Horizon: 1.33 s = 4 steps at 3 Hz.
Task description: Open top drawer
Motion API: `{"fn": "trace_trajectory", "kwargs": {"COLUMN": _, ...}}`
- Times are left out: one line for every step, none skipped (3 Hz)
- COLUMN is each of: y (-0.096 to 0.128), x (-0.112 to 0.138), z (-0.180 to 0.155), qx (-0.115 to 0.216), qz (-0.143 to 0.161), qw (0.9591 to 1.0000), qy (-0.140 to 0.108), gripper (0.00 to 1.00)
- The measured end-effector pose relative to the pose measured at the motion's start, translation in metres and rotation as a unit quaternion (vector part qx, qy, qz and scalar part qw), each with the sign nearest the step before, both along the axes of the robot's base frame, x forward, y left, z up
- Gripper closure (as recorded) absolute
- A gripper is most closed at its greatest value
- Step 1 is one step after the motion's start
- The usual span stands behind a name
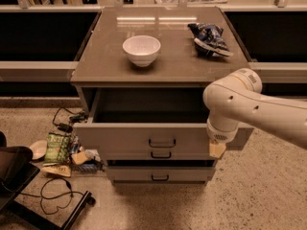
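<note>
Grey top drawer (125,137) is standing pulled out from under the counter's (100,67) front edge. Its deep box is showing dark and open behind the tall flat front, with the black bar handle (162,143) sitting low near the middle. Two shorter drawer fronts (134,174) are sitting beneath it, less far out. A white arm (259,107) is reaching in from the right, bending down past the counter's front right corner. The gripper (217,149) is hanging at the drawer front's right end, pointing floorward — clenched or released, I cannot tell. A white bowl (141,50) is resting mid-counter, and a blue crumpled bag (209,39) is lying toward the back right corner. Off the counter's left edge, snack packets (58,147) and a black cable (53,195) are littering the floor.
</note>
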<state>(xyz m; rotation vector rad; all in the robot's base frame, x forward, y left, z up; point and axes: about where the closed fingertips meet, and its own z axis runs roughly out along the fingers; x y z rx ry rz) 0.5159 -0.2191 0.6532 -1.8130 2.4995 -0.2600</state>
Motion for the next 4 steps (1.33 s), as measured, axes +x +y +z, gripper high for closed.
{"fn": "trace_trajectory", "kwargs": {"y": -0.0003, "x": -0.0041, "z": 0.0041, "qx": 0.001, "qz": -0.002, "qw": 1.0000, "qy": 0.003, "gripper": 0.80}}
{"fn": "trace_trajectory", "kwargs": {"y": -0.0003, "x": -0.0041, "z": 0.0101, "qx": 0.001, "qz": -0.002, "qw": 1.0000, "qy": 0.003, "gripper": 1.00}}
{"fn": "trace_trajectory", "kwargs": {"y": -0.0004, "x": -0.0041, "z": 0.0121, "qx": 0.001, "qz": -0.002, "qw": 1.0000, "qy": 0.003, "gripper": 0.00}}
{"fn": "trace_trajectory", "kwargs": {"y": -0.0004, "x": -0.0042, "z": 0.0121, "qx": 0.001, "qz": -0.002, "qw": 1.0000, "qy": 0.004, "gripper": 0.00}}
